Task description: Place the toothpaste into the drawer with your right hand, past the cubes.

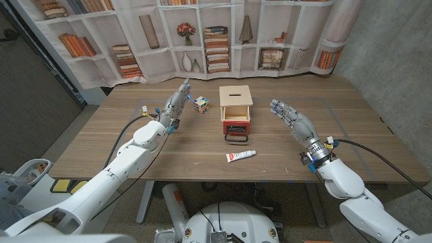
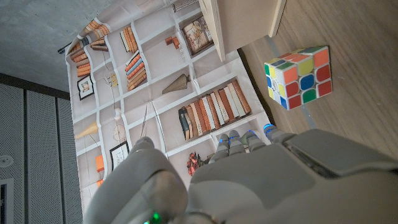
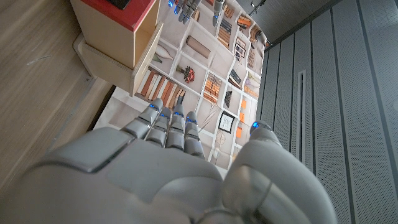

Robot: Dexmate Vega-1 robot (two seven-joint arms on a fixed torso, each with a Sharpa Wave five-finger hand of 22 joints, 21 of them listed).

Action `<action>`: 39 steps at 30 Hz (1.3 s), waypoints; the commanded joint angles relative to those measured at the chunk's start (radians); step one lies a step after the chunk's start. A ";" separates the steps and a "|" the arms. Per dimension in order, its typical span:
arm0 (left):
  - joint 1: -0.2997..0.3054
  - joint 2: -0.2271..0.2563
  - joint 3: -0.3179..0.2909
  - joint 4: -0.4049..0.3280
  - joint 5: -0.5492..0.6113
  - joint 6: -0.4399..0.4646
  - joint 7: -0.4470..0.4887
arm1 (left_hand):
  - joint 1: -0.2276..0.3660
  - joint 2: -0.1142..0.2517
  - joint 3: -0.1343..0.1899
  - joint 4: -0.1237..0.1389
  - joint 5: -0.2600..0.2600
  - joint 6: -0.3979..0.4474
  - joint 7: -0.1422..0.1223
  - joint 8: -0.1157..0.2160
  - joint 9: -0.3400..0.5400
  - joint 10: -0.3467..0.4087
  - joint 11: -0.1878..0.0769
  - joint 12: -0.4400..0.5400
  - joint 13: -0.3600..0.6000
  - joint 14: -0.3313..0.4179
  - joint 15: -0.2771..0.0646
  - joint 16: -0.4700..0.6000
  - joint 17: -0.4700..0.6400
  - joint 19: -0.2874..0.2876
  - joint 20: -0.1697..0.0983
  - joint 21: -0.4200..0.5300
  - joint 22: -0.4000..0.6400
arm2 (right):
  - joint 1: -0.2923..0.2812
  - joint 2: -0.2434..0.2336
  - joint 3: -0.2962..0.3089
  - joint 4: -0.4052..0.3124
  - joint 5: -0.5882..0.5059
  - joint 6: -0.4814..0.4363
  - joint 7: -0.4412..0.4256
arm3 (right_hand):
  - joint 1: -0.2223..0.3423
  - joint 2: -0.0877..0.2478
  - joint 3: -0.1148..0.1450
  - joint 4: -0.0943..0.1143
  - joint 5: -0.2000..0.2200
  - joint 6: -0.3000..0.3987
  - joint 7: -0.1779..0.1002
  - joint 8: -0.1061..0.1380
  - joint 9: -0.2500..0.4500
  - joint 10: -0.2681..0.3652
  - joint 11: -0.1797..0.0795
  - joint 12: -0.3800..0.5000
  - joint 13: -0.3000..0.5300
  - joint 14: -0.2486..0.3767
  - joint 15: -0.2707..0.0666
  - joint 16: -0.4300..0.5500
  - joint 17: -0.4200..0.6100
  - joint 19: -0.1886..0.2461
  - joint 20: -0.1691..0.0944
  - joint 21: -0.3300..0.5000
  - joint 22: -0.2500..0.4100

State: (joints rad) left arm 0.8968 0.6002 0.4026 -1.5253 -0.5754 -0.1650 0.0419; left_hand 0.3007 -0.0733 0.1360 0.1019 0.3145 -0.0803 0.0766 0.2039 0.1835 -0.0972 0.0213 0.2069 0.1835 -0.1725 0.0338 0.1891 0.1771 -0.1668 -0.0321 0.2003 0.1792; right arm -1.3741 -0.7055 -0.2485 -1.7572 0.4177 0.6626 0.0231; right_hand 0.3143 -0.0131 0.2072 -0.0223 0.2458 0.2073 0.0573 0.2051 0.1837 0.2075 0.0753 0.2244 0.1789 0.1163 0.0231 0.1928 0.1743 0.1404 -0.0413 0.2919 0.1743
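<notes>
A white toothpaste tube (image 1: pixel 240 156) with a white cap lies on the table near its front edge, in front of the drawer box. The wooden box (image 1: pixel 235 108) has a red front and a black handle (image 1: pixel 235 138); its drawer (image 1: pixel 236 128) is pulled well out. My right hand (image 1: pixel 293 120) hovers open to the right of the box, fingers spread, holding nothing. My left hand (image 1: pixel 175 103) is open at the left, fingers stretched toward the table's far edge, to the left of a multicoloured puzzle cube (image 1: pixel 200 104). That cube (image 2: pixel 298 76) appears just beside the left hand's fingers (image 2: pixel 239 140).
A printed bookshelf backdrop (image 1: pixel 202 34) hangs behind the table's far edge. The box corner (image 3: pixel 118 43) shows beyond my right hand's fingers (image 3: pixel 165 124). Bare wood (image 1: pixel 283 162) lies between the tube and my right arm.
</notes>
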 commanded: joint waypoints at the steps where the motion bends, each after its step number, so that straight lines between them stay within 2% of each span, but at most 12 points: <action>1: -0.004 -0.002 0.003 0.003 0.000 0.004 -0.003 | 0.007 0.010 -0.005 0.000 0.003 0.011 0.003 -0.002 0.002 0.005 0.001 0.000 0.003 -0.001 -0.002 -0.002 0.003 -0.031 -0.014 0.001 0.002 | -0.010 -0.001 0.003 -0.009 -0.043 -0.006 -0.023 | 0.010 0.002 0.002 -0.009 -0.002 0.009 -0.004 -0.003 0.005 0.007 -0.003 0.003 0.006 0.007 -0.004 -0.003 0.004 0.007 0.002 -0.002 0.004; 26: -0.012 -0.016 0.006 0.041 -0.014 -0.012 -0.028 | 0.008 0.012 -0.009 0.000 0.003 0.012 0.003 -0.003 0.002 0.006 0.000 -0.001 0.003 0.000 -0.002 -0.002 0.003 -0.031 -0.014 0.001 0.002 | -0.037 0.008 0.004 -0.033 -0.113 0.000 -0.062 | 0.035 0.003 0.007 -0.028 -0.003 0.029 -0.014 0.002 0.005 0.027 -0.011 0.006 0.006 0.016 -0.014 -0.002 0.004 0.012 0.001 -0.014 0.005; 39: -0.002 -0.009 0.002 0.028 -0.015 -0.006 -0.018 | 0.009 0.013 -0.011 0.000 0.003 0.015 0.003 -0.003 0.002 0.007 0.000 -0.001 0.003 0.000 -0.002 -0.002 0.003 -0.031 -0.014 0.001 0.002 | -0.049 0.016 0.008 -0.047 -0.179 0.002 -0.095 | 0.047 0.004 0.010 -0.038 -0.004 0.037 -0.017 0.003 0.005 0.034 -0.014 0.006 0.005 0.018 -0.016 -0.004 0.003 0.014 -0.002 -0.020 0.005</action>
State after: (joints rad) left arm 0.8887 0.5879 0.4067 -1.4947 -0.5858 -0.1771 0.0226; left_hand 0.3060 -0.0680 0.1306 0.1021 0.3145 -0.0713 0.0783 0.2039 0.1835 -0.0936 0.0177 0.2069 0.1835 -0.1725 0.0338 0.1891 0.1793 -0.1667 -0.0321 0.2003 0.1790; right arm -1.4143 -0.6961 -0.2420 -1.7958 0.2791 0.6625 -0.0519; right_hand 0.3494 -0.0090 0.2154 -0.0528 0.2458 0.2306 0.0411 0.2051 0.1837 0.2343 0.0591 0.2244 0.1789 0.1288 0.0105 0.1929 0.1743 0.1457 -0.0356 0.2764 0.1743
